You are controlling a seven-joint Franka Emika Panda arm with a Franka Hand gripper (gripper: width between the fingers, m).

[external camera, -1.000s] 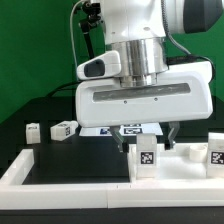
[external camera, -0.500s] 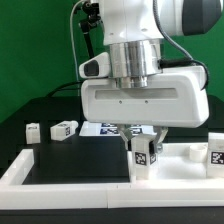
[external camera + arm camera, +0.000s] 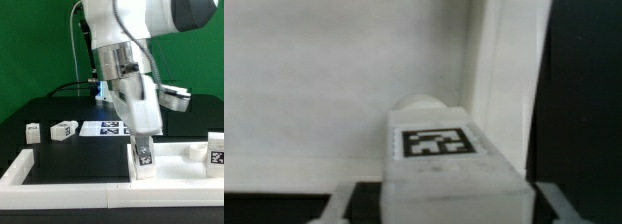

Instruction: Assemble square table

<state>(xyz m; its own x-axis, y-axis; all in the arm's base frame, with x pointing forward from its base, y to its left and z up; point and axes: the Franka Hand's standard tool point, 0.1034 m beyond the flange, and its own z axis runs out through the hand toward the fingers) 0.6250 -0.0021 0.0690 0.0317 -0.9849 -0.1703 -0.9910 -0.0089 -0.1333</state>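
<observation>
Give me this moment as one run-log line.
gripper: shut on leg | leg: upright at table top corner, exterior view's left | nearest loose leg: lying apart, untouched

A white leg (image 3: 445, 170) fills the middle of the view, a little blurred because it is very near. On the side that faces the camera there is a square black-and-white tag (image 3: 434, 141), and the rounded end (image 3: 420, 104) of the leg points toward 12 o'clock. Behind the leg lies the white square top (image 3: 331, 90), pale and flat. At 3 o'clock from the leg the raised rim (image 3: 509, 70) of this top runs as a straight band from 12 to 6 o'clock, and past it is the black table (image 3: 589, 100). At 8 o'clock from the leg a grey finger (image 3: 356, 208) of the gripper (image 3: 446, 206) stands just beside it; whether they touch cannot be told.
</observation>
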